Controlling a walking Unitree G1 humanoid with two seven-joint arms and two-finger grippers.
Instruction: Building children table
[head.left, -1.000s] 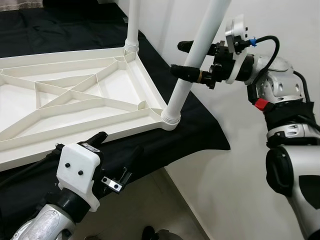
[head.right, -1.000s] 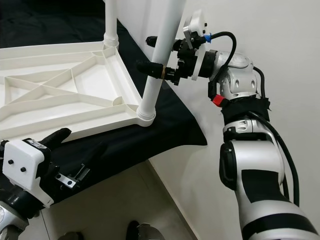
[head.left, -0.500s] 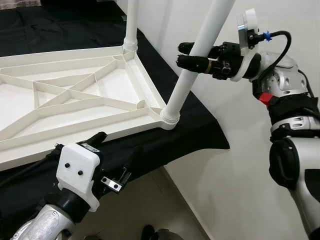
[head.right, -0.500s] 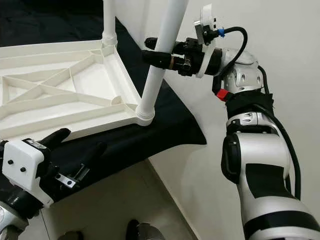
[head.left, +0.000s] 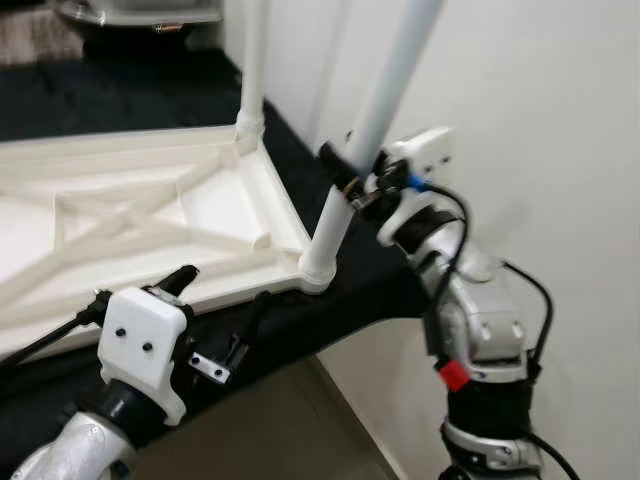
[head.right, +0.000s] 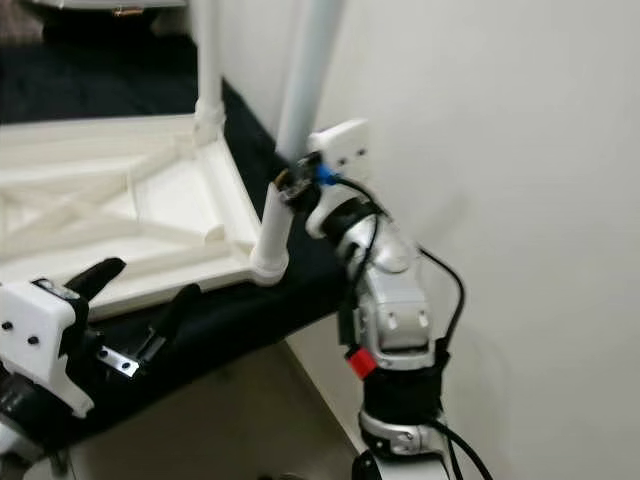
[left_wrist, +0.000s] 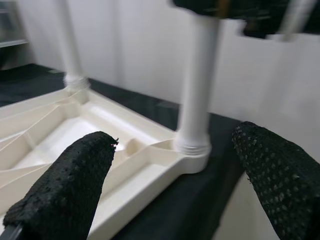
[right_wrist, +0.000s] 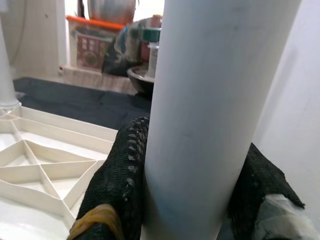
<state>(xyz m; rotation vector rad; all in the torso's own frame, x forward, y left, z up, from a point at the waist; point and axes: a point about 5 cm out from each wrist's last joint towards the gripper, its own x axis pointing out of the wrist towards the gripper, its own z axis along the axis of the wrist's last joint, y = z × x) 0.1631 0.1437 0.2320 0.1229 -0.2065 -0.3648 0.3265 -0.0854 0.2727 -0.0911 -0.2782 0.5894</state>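
The white children's tabletop (head.left: 285, 205) lies upside down on a black cloth (head.left: 375, 290). Two white legs stand in its corner sockets. The far leg (head.left: 252, 70) is at the back corner, and the near leg (head.left: 395, 70) leans slightly at the front right corner. My right gripper (head.left: 350, 172) is shut on the near leg, a short way above its socket (head.left: 318, 272). In the right wrist view the leg (right_wrist: 210, 100) sits between both fingers (right_wrist: 120, 175). My left gripper (head.left: 225, 284) hovers open low in front of the tabletop's near edge, holding nothing. Its fingers (left_wrist: 65, 190) frame the near leg (left_wrist: 197, 85).
A white wall (head.left: 540, 120) stands close on the right, just beyond the cloth's edge. Brown floor (head.left: 280, 430) shows below the cloth in front. A dark pot and a coloured box (right_wrist: 115, 30) sit on a surface beyond the far end of the cloth.
The whole picture has shifted and blurred, so the camera moved. My right wrist has turned around the near leg and stays shut on it. The left gripper holds its pose.
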